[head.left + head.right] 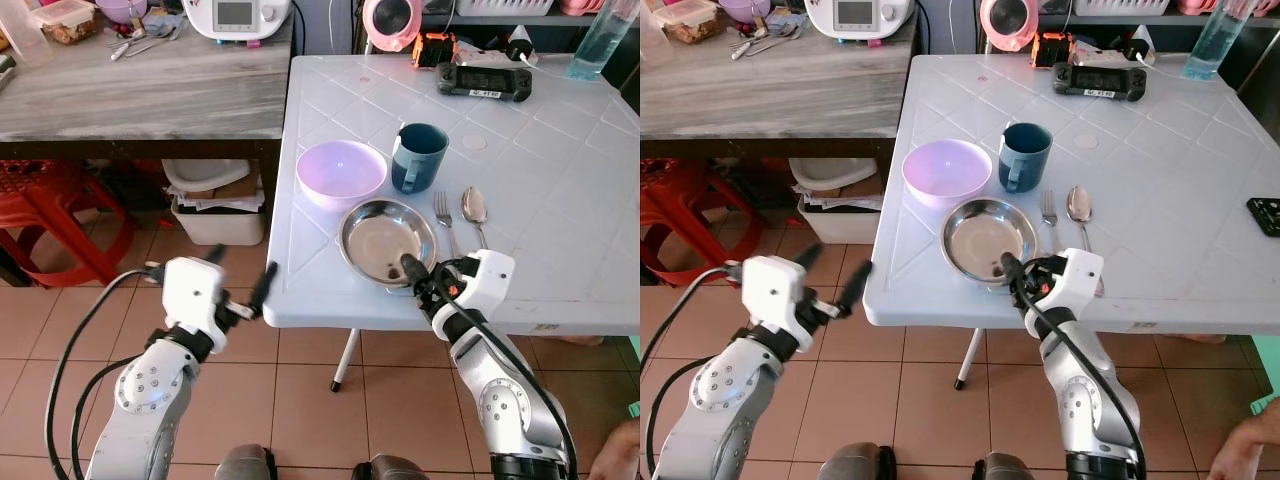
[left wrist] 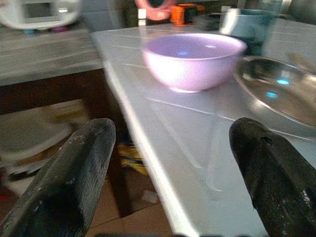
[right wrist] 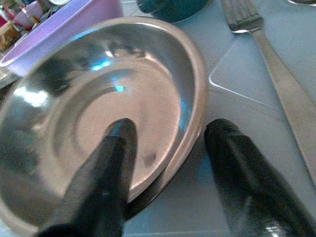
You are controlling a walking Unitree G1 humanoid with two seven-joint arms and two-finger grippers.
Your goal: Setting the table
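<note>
Fork point(image 1: 446, 222) beside plate point(image 1: 375, 232) (spoon point(image 1: 474, 208) beyond)

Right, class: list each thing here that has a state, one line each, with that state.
Steel plate: upright, rim between the right gripper's fingers.
Purple bowl: upright, looks empty.
Blue mug: upright.
Fork: lying flat.
Spoon: lying flat.
Left gripper: open, off the table.

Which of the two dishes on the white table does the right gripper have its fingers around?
The steel plate: the right gripper straddles its near rim, one finger inside, one outside. The purple bowl sits untouched beyond it.
</note>
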